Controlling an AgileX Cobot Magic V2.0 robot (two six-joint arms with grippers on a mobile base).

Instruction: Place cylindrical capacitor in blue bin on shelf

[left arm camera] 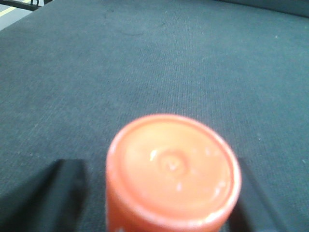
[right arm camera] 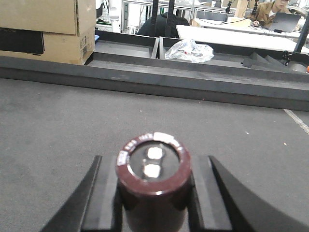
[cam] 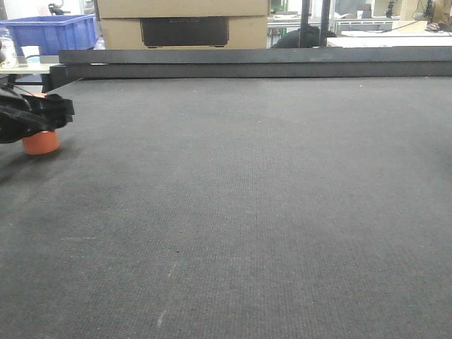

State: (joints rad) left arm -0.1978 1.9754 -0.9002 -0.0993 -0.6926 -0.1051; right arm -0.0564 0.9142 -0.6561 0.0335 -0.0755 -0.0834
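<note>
The orange cylindrical capacitor (cam: 41,143) stands upright on the dark mat at the far left. My left gripper (cam: 44,113) is down over its upper half. In the left wrist view its round top (left arm camera: 173,166) fills the space between the black fingers (left arm camera: 67,193), and a strip of mat shows between the left finger and its side, so the gripper is open. My right gripper (right arm camera: 153,193) is shut on a dark maroon cylinder (right arm camera: 152,166) with two metal terminals on top. A blue bin (cam: 49,32) sits at the back left. The shelf is out of view.
A raised dark rail (cam: 254,62) closes the mat's far edge. Cardboard boxes (cam: 183,25) stand behind it, with a clear jar and a white cup (cam: 31,55) beside the bin. The right wrist view shows a crumpled plastic bag (right arm camera: 189,50) beyond the rail.
</note>
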